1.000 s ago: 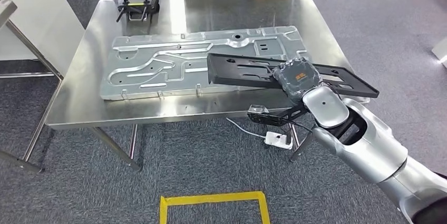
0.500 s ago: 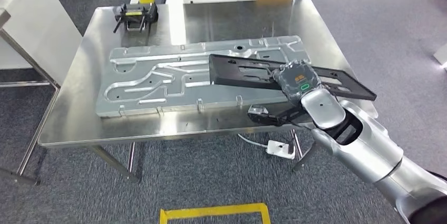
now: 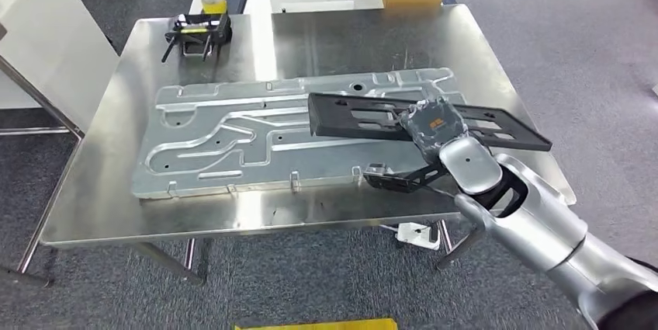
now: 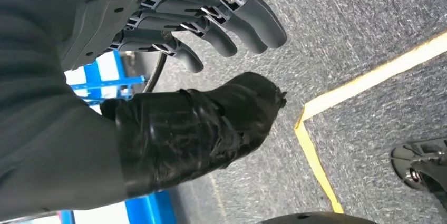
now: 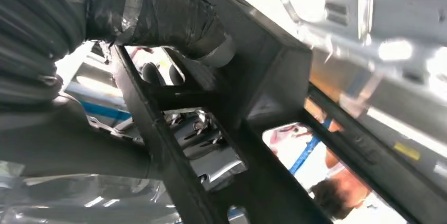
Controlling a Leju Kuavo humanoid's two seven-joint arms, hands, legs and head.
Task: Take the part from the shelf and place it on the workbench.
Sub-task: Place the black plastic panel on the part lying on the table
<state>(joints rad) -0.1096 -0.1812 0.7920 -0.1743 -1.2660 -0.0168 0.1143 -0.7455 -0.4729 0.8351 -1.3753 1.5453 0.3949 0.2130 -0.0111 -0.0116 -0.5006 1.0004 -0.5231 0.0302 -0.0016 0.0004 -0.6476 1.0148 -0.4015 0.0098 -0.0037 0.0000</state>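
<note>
1. The steel worktop (image 3: 326,27) is seen across the middle of the head view, most of it taken up by a large stamped metal panel (image 3: 233,144).
2. The black frame-shaped part (image 3: 357,116) is held above the panel's right end, right of centre in the frame, level with the surface and apparently not yet set down.
3. The right robot hand (image 3: 434,124) is clamped on the part near its middle; in the right wrist view the part's bars (image 5: 253,129) are seen wrapped by the thumb.
4. The left robot hand (image 4: 200,29) is seen hanging over the carpet with its fingers apart and nothing in it.
5. The step in hand is judged to be the placing: the part should be kept flat, lowered evenly until it is supported, and only then released, so that sliding or tipping off the near edge is avoided.
</note>
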